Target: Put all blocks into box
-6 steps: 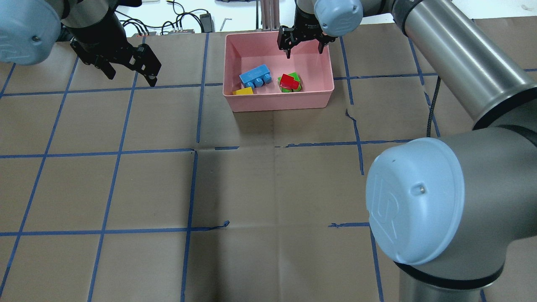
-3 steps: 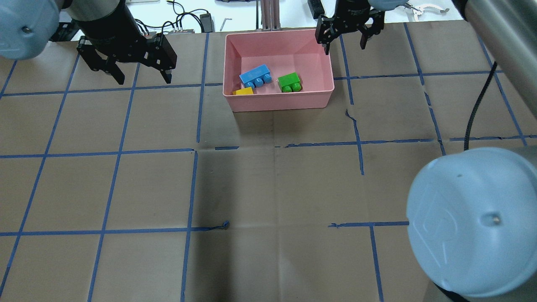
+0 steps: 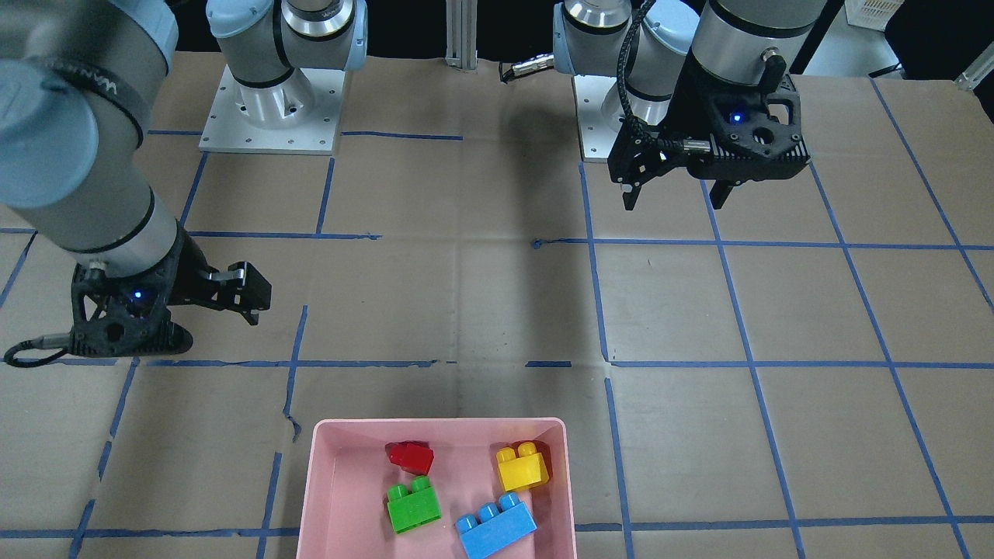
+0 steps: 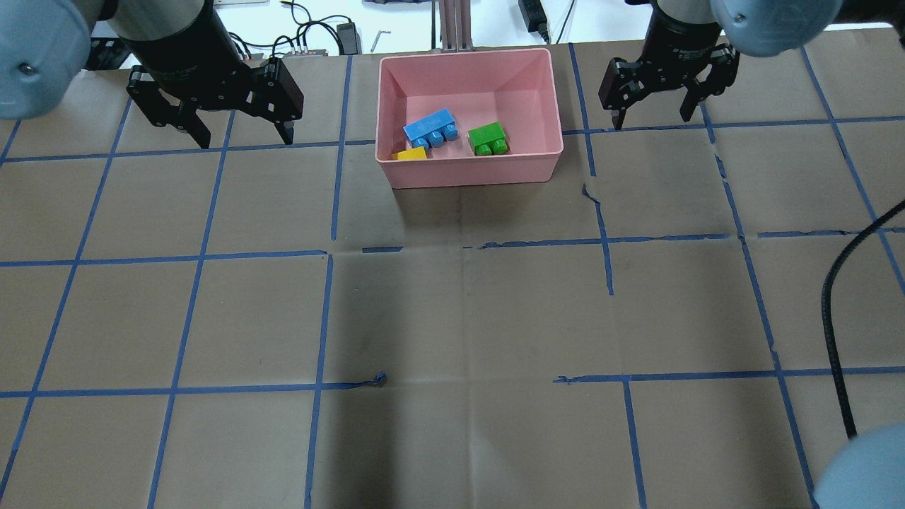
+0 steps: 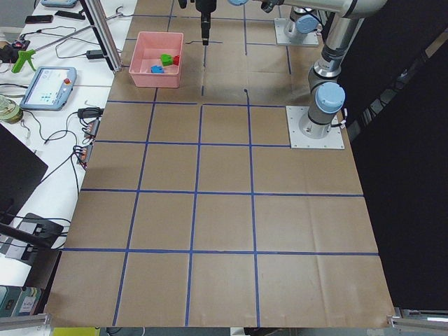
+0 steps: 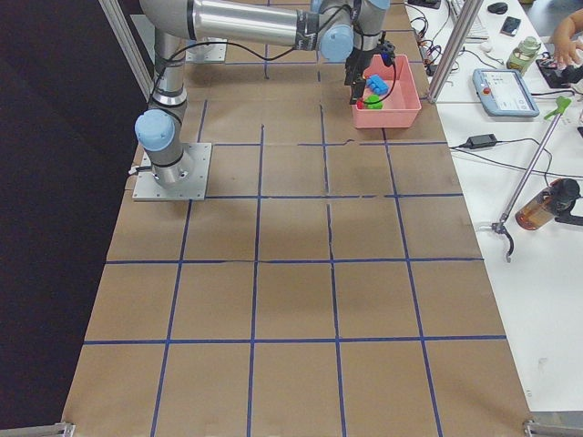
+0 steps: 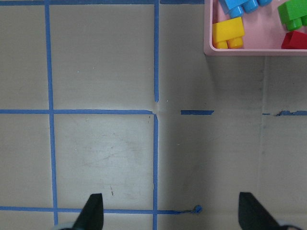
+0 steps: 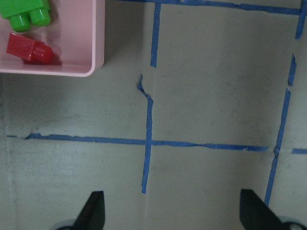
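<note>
robotics lab: taped-grid table (image 4: pixel 452 318), teach pendant (image 5: pixel 47 85)

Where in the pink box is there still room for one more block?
The far half of the box is bare, between its back wall and the blue block and green block. It is crowded by the near wall, with the yellow block and red block too.

From overhead, the box (image 4: pixel 474 173) at the far edge of the desk (image 4: pixel 452 318) hides the red block (image 3: pixel 411 457) behind its near wall; the yellow block (image 4: pixel 410 153) seems half hidden too.
</note>
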Robot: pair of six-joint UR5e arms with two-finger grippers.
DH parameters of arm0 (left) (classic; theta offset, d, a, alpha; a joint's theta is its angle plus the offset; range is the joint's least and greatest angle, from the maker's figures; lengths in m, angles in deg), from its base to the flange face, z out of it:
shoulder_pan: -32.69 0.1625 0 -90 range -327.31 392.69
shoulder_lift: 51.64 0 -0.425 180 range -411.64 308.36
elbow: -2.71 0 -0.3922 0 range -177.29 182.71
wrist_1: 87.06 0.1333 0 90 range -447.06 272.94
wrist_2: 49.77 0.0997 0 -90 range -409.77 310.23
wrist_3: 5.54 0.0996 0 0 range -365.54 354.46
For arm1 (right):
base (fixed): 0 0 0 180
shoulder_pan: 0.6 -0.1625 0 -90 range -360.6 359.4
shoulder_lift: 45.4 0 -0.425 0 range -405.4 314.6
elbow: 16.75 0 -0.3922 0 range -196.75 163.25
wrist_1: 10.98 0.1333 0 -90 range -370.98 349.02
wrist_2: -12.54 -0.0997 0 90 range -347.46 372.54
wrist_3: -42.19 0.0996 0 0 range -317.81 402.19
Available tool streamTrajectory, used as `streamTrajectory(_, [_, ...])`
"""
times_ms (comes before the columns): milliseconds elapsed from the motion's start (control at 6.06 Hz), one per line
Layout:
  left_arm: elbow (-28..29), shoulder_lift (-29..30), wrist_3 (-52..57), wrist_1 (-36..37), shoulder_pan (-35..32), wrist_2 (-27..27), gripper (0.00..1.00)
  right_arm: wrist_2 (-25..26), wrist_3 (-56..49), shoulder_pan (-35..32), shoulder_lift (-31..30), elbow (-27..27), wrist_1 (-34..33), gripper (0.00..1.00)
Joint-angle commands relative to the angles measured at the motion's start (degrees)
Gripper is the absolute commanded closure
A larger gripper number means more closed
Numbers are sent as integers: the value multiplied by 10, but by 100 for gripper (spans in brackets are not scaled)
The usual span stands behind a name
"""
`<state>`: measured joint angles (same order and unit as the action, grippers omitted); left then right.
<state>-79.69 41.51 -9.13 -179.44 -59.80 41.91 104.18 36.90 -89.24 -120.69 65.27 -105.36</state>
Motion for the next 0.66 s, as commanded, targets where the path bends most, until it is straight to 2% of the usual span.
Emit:
streamTrajectory(0, [-5, 1, 1, 1, 5, -2, 1, -1, 73, -6, -57, 39, -1, 1])
streamTrajectory(495, [-8, 4, 1, 3, 5, -5, 1, -1, 83, -13, -92, 53, 19, 1])
